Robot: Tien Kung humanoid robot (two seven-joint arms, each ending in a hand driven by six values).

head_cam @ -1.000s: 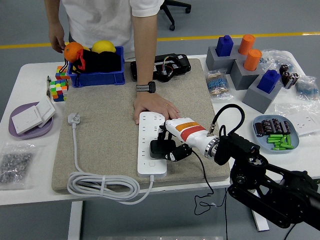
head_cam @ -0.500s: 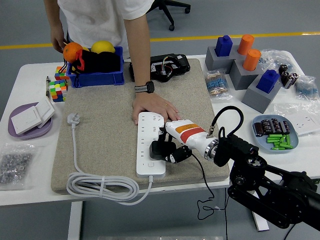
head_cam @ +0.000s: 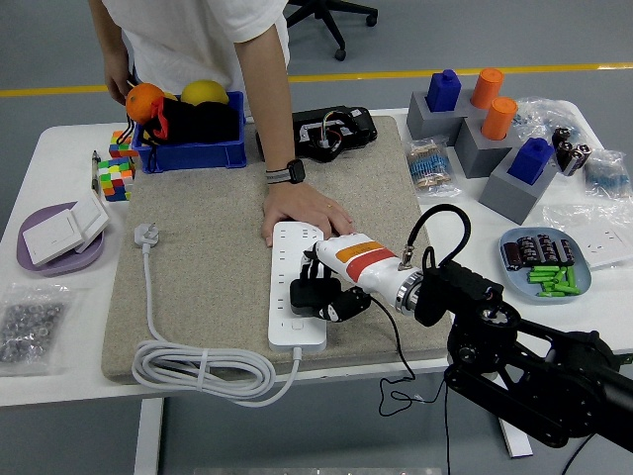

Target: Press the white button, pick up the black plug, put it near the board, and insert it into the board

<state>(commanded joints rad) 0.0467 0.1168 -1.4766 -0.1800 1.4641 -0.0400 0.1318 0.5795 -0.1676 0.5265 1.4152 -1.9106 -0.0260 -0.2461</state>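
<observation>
Right hand [head_cam: 331, 292] grips the boxy black plug [head_cam: 307, 295] on the long white power strip [head_cam: 295, 315]; a person's hand [head_cam: 302, 210] steadies its twelve-o'clock end.

Bright, even overhead lighting, soft short shadows toward 6 o'clock, no glare, sharp focus, slight edge distortion.

White table [head_cam: 59, 381] stood on a grey floor [head_cam: 475, 35] crossed by a yellow line [head_cam: 415, 72]. An office chair base [head_cam: 331, 20] showed at the top. Lighting was even.
</observation>
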